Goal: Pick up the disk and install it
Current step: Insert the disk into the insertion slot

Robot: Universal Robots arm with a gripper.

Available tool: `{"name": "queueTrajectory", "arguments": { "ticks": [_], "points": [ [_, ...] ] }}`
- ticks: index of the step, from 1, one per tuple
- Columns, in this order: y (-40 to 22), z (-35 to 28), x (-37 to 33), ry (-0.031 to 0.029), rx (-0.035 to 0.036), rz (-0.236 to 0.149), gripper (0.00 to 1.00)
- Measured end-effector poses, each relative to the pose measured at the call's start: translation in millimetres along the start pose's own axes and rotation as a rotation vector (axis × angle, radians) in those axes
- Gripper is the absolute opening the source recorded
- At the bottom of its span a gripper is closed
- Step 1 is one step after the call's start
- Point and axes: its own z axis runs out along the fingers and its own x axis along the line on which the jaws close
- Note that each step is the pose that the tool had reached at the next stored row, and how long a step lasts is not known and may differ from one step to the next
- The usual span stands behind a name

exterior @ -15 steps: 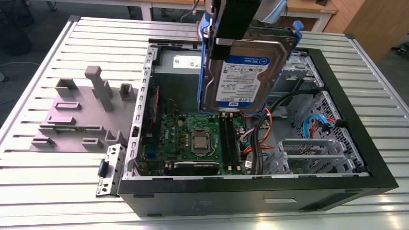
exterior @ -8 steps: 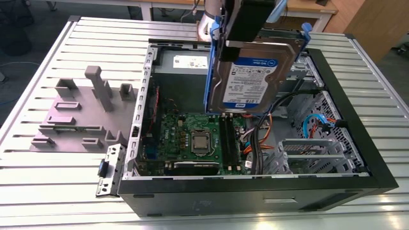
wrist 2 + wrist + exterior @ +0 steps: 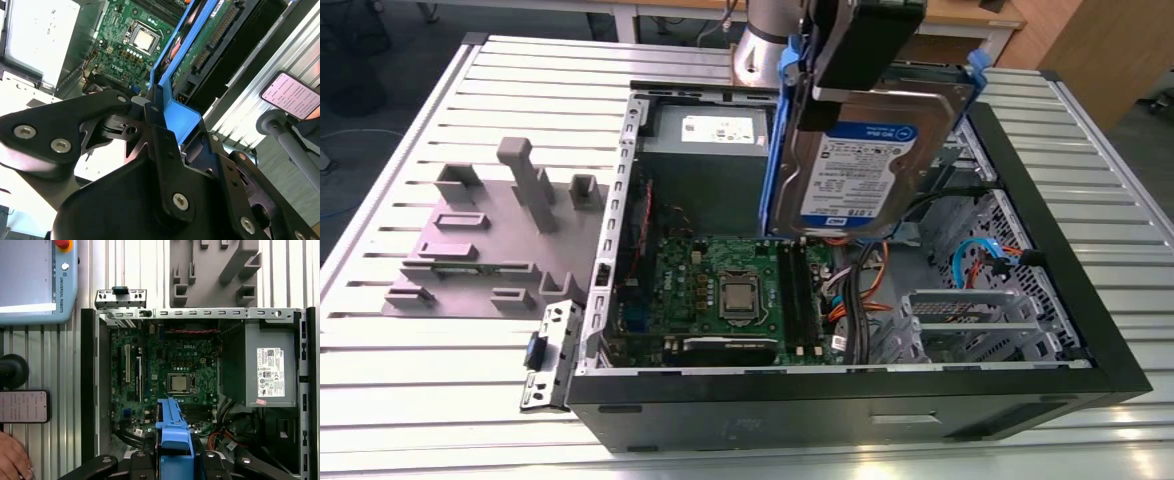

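Item: disk, flat rectangular silver-grey metal with a white-and-blue label, framed by blue plastic carrier rails.
Position: lifted clear, hanging above the open black metal computer case, over the green motherboard and just beside the grey power supply box, toward the exterior view's right of it.
Holder: black gripper, pressed together on the disk's upper end; in both wrist views its fingers flank the blue rail.
Orientation: the disk lies straight below the gripper, long axis near upright and slightly leaning, label face toward the exterior camera, free lower end pointing down into the case.
Support: ribbed aluminium table, bearing a grey plastic fixture beside the case.
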Motion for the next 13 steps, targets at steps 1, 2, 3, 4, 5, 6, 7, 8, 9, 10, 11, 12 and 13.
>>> {"name": "queueTrajectory", "arguments": {
  "ticks": [1,2,3,4,5,6,7,8,9,10,11,12,13],
  "points": [
    [-1.1,0.1,0.1,0.0000,0.0000,0.000,0.36],
    [-2.0,0.2,0.2,0.0003,0.0000,0.000,0.36],
    [-2.8,0.4,0.6,0.0004,0.0000,0.000,0.36],
    [-3.4,0.5,1.1,0.0007,-0.0001,0.000,0.36],
    [-4.0,0.7,1.8,0.0011,0.0000,0.000,0.36],
    [-4.5,1.0,2.6,0.0014,0.0000,0.000,0.36],
    [-4.9,1.1,3.5,0.0019,0.0000,0.000,0.36],
    [-5.4,1.3,4.6,0.0022,0.0000,0.000,0.36],
    [-5.8,1.6,5.8,0.0025,0.0001,0.000,0.36],
    [-6.2,1.9,6.9,0.0027,0.0001,0.000,0.36],
    [-6.7,2.1,8.0,0.0028,0.0001,0.000,0.36],
    [-7.1,2.4,9.1,0.0030,0.0001,0.000,0.36],
    [-7.5,2.6,10.1,0.0032,0.0001,0.000,0.36]
  ]
}}
